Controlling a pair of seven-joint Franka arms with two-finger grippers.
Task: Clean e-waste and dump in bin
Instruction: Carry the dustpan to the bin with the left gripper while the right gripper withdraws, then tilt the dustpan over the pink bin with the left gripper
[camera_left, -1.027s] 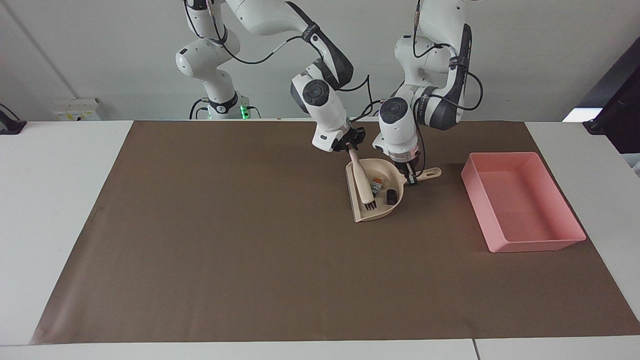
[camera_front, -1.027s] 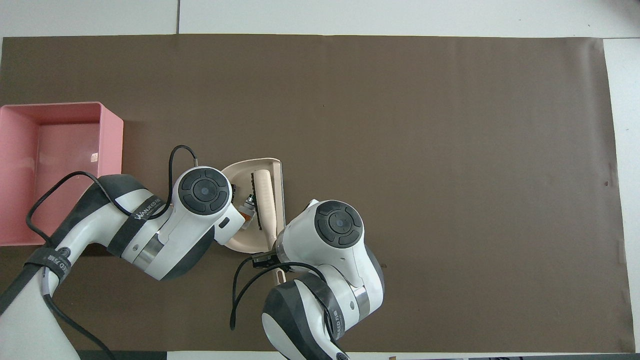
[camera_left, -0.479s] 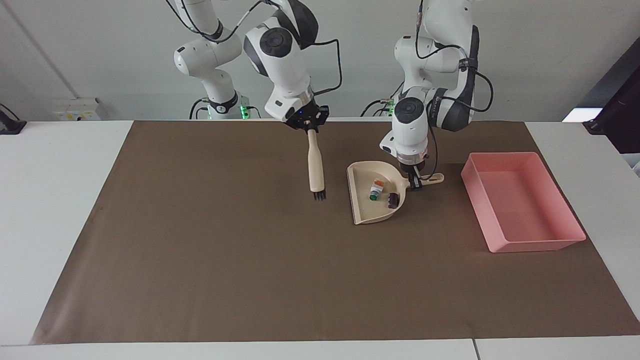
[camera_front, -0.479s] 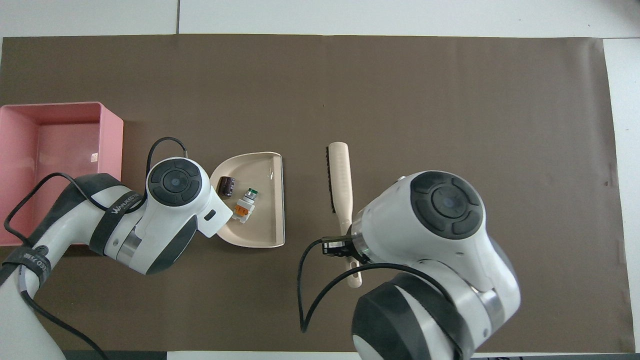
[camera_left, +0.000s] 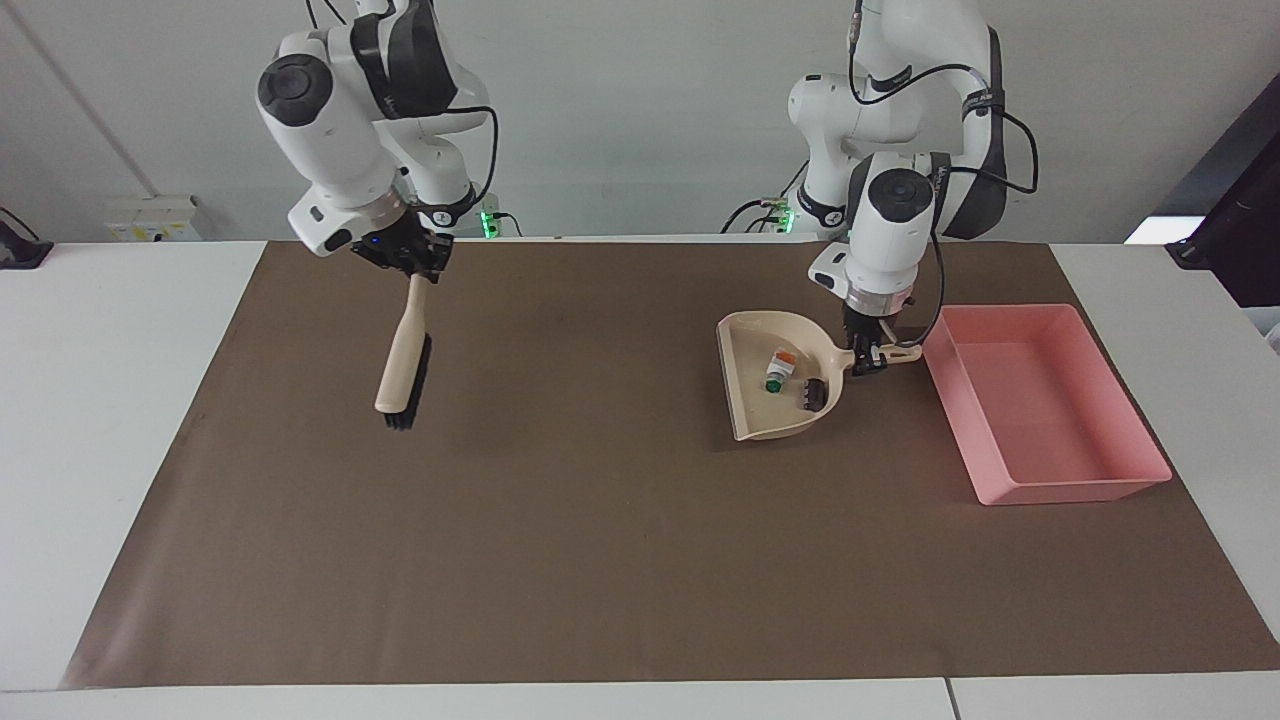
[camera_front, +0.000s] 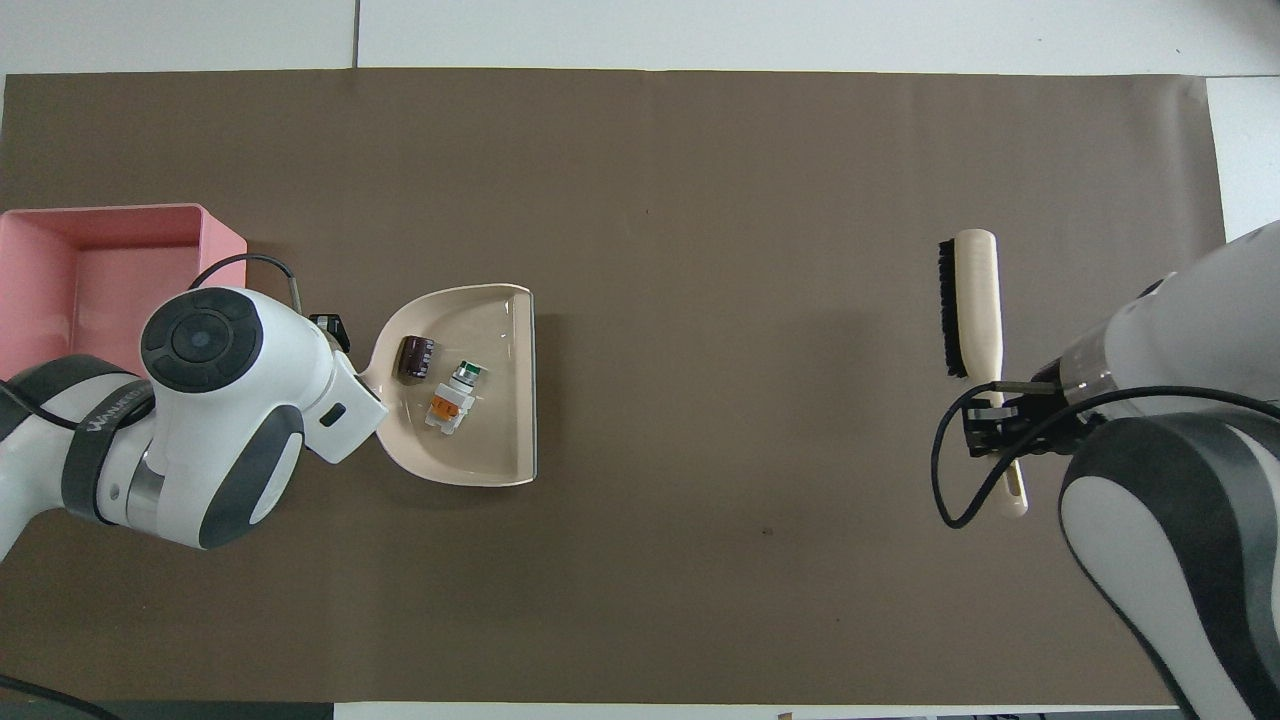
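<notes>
The e-waste lies in a beige dustpan (camera_left: 757, 425) (camera_front: 500, 445): a white part with a green tip (camera_left: 778, 371) (camera_front: 452, 393) and a dark part (camera_left: 811, 393) (camera_front: 416, 357). My left gripper (camera_left: 868, 360) (camera_front: 331, 328) is shut on the dustpan's handle, right beside the pink bin (camera_left: 1075, 489) (camera_front: 224, 268), which looks empty. The dustpan sits on the bin's side toward the right arm's end. My right gripper (camera_left: 418, 272) (camera_front: 1000, 418) is shut on the handle of a beige brush (camera_left: 401, 358) (camera_front: 975, 300), which hangs bristles-down over the mat at the right arm's end.
A brown mat (camera_left: 600, 560) covers most of the white table. A cable loops from each wrist.
The right gripper has lifted the brush out of the dustpan and carried it to the right arm's end. The left gripper has moved the dustpan with the parts toward the bin.
</notes>
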